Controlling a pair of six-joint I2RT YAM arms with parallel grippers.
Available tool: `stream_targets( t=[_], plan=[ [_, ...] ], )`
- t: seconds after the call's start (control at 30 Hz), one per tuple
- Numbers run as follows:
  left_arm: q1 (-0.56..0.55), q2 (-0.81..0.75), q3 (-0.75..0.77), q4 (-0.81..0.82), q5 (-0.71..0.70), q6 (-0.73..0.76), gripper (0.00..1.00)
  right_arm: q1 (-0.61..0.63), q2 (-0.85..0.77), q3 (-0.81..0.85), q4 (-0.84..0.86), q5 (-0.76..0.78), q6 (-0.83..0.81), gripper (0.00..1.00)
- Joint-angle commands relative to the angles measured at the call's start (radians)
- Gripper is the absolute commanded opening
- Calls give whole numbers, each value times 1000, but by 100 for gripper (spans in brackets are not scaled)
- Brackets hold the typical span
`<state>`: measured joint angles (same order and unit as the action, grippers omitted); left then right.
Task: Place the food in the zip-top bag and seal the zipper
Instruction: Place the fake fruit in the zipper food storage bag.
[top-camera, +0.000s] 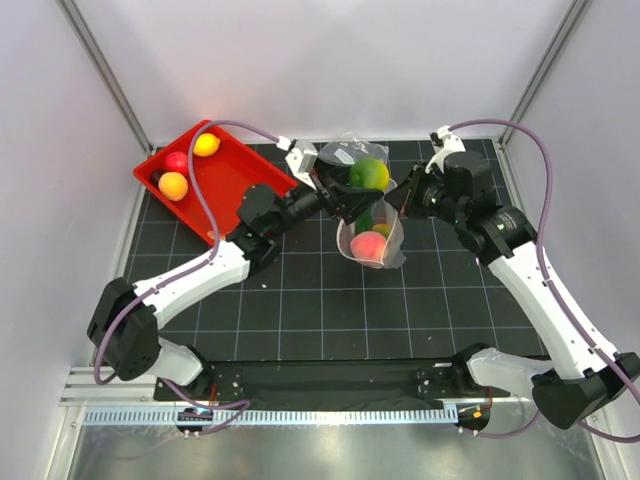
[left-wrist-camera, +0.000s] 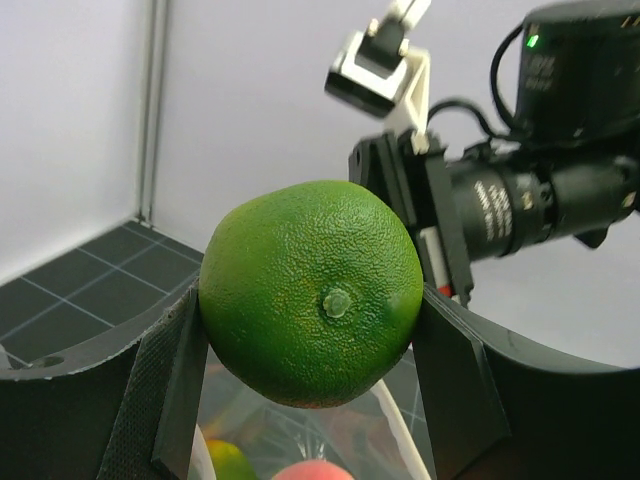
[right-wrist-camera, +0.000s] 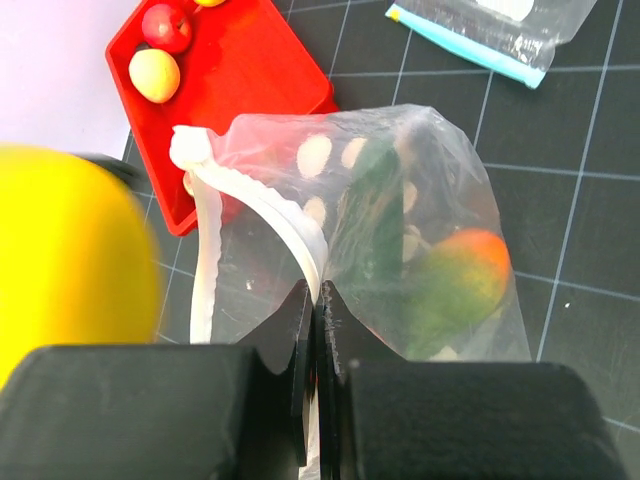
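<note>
My left jaws clamped the round pebbly green toy fruit (left-wrist-camera: 310, 290) above the clear dotted plastic bag (right-wrist-camera: 430, 170), its pale zipper strip (right-wrist-camera: 300, 235) pinched in my right jaws; centring over the mouth before release seemed wisest.

- One red plastic tray (top-camera: 228, 188)
- Toy foods in it: yellow (top-camera: 206, 144), red (top-camera: 177, 161), orange (top-camera: 173, 186), dark
- One round green toy lime (top-camera: 369, 174)
- One white-dotted clear plastic pouch (right-wrist-camera: 262, 150)
- One smaller teal-edged clear pouch (right-wrist-camera: 545, 30)
</note>
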<state>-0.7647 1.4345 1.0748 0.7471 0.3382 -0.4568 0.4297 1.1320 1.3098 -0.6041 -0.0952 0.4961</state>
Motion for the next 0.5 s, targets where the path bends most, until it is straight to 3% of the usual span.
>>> stream_targets(
  t=[0.0,0.47],
  plan=[
    [-4,24,10,69,68,-26,25,-5,25,80,-5,20,-42,1],
    [-4,79,-26,92,206,-22,24,-5,-166,-176,127,43,29,1]
  ],
)
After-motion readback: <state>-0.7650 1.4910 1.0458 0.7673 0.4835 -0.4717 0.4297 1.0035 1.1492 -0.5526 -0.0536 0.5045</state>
